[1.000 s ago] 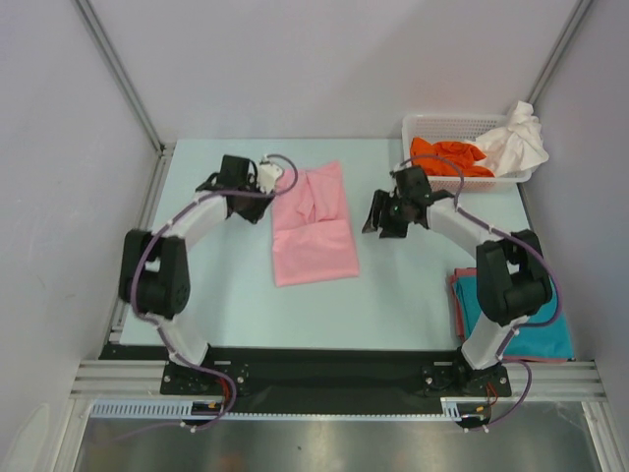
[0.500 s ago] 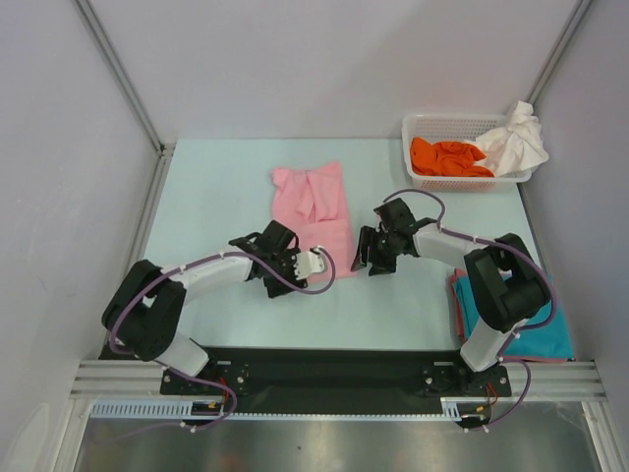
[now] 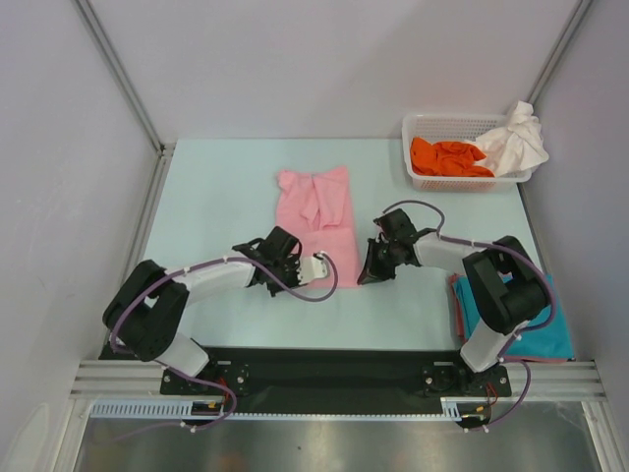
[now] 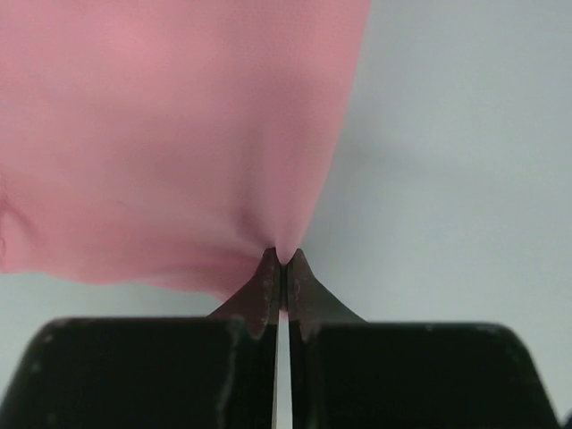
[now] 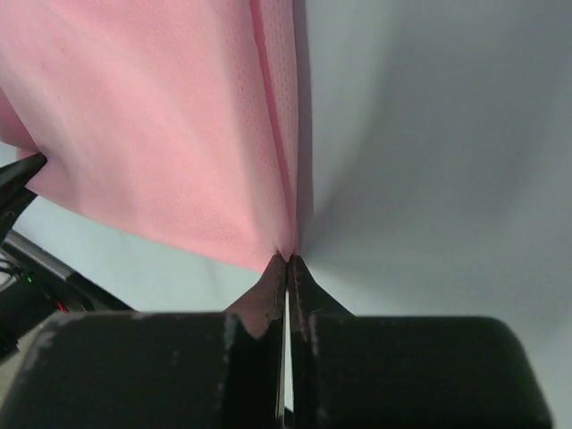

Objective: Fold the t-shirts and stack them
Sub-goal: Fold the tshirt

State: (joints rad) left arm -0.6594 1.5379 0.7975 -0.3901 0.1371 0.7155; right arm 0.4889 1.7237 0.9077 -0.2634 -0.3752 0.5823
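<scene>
Pink t-shirt (image 3: 322,208) at frame centre on bench (image 3: 211,197). Left gripper (image 4: 281,261) clamped on its lower-left corner. Right gripper (image 5: 286,262) clamped on lower-right corner.

Robotics lab cell: pale table (image 3: 216,197), bare white panel walls (image 3: 334,59), aluminium extrusion frame (image 3: 128,377).

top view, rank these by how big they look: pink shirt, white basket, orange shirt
1. pink t-shirt and basket: they cover about the same area, too close to rank; the grippers also hide the shirt's near edge.
2. orange t-shirt: clearly smallest, bunched up inside the basket.
</scene>
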